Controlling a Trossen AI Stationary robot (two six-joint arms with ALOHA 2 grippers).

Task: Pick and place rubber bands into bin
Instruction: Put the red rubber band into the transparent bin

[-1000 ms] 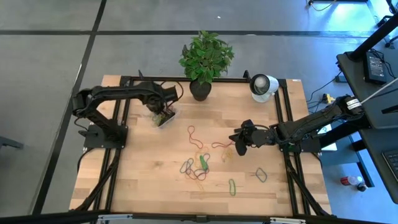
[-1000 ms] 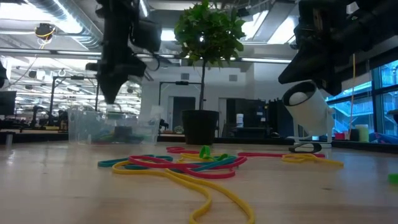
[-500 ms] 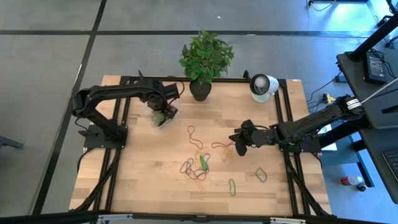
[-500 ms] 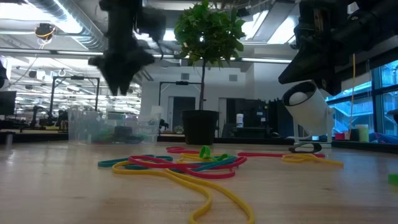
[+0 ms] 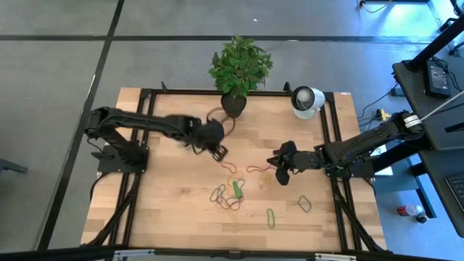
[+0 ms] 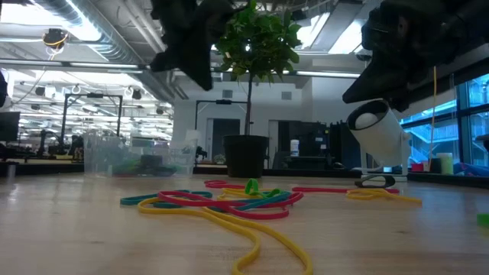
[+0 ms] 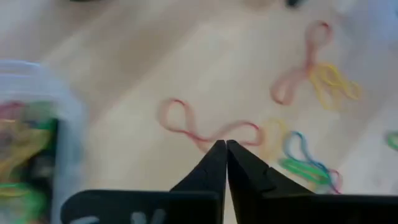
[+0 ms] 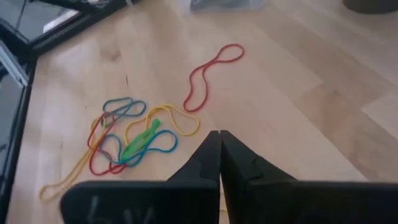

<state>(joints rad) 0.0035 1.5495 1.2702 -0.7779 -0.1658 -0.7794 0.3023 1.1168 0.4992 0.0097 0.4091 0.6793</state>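
Moving with tips together, left pincer (image 7: 225,149) over red rubber band (image 7: 205,127): thin, limp, stretchy (pinch one strand).

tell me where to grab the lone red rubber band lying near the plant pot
Probably best from straight above. The red rubber band lies flat on the table as a long figure-eight, apart from the tangled pile. Pinch at its narrow waist, where both strands run close together, so the fingers catch both.
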